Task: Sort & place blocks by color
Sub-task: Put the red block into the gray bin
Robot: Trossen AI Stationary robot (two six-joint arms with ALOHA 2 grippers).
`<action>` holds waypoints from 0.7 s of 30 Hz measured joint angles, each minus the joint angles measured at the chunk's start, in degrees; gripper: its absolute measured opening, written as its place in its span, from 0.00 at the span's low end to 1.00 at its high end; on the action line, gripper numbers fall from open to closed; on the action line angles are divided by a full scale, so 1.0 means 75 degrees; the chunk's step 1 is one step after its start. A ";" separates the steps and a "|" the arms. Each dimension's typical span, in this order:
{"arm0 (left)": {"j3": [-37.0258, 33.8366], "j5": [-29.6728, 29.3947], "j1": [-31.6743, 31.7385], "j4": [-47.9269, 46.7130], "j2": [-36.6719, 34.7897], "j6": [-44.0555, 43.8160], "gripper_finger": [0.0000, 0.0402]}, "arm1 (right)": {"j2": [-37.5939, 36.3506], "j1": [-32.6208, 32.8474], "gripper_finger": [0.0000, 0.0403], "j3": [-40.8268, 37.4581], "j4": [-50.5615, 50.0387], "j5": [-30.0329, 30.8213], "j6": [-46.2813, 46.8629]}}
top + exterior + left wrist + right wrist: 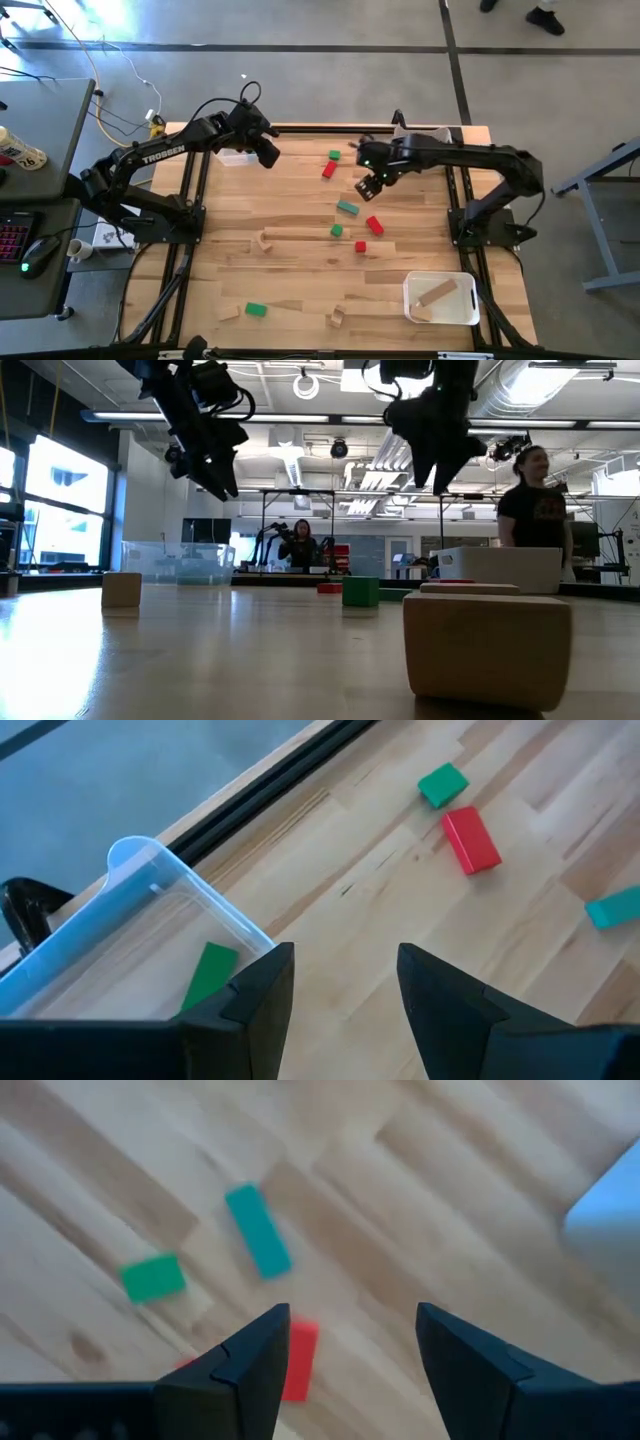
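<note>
Hovering right end effector (367, 187) spread, empty; teal bar (347, 208) below lies diagonal.

Robotics lab: exposed ceiling ducts (560, 400), other robot arm (268, 540).

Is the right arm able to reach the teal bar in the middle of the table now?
Probably yes. The right gripper hangs open above the table, just beyond the teal bar. The bar lies flat with bare wood around it; the nearest red block sits apart, so nothing blocks a descent.
</note>
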 joint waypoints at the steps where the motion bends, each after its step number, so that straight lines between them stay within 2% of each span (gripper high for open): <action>1: 0.0000 -0.0001 0.0002 0.0000 0.0000 0.0054 0.42 | 0.0123 0.0031 0.51 -0.0001 -0.0065 -0.0120 -0.0010; 6: 0.0000 -0.0001 -0.0001 0.0001 0.0000 0.0423 0.42 | 0.0638 0.0153 0.51 0.0000 -0.0513 -0.0619 0.0012; 21: 0.0000 0.0032 -0.0001 -0.0108 0.0009 0.0705 0.42 | 0.0937 0.0239 0.51 -0.0001 -0.0724 -0.0929 0.0898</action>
